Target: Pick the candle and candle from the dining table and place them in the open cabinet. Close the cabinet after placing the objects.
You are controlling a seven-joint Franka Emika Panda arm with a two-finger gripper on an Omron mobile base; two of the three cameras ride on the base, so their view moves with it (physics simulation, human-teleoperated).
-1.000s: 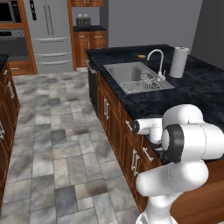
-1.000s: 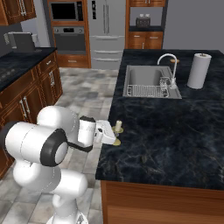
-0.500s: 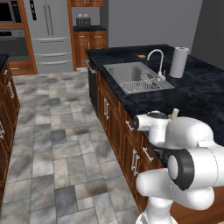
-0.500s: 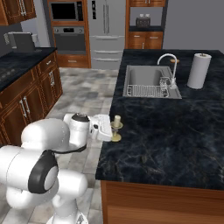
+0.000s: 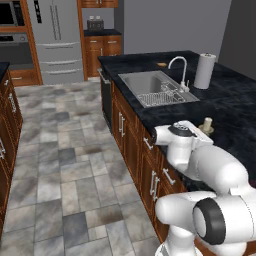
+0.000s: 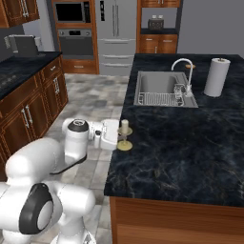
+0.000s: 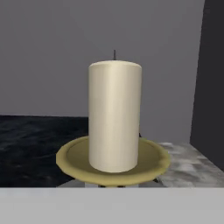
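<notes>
A short cream-white candle (image 7: pixel 114 118) stands upright on a round yellow dish (image 7: pixel 70 162), close in front of the hand camera. My gripper (image 6: pixel 122 143) is shut on the candle (image 6: pixel 124 127) at its base and holds it over the left edge of the dining table (image 6: pixel 190 143). In the left base view the candle (image 5: pixel 206 124) pokes up behind my white arm, over the black stone top (image 5: pixel 235 100). The fingertips are hidden below the dish. The second candle and the open cabinet are out of view.
A steel sink (image 6: pixel 157 88) with a curved tap (image 6: pixel 183 66) is set into the table. A paper towel roll (image 6: pixel 215 76) stands to its right. Low wood cupboards (image 6: pixel 28 114) line the left wall across a tiled floor (image 5: pixel 65 150). A fridge (image 6: pixel 116 33) stands at the back.
My arm has swung round at the elbow while the hand kept the candle. The candle has risen slightly by the table's edge.
</notes>
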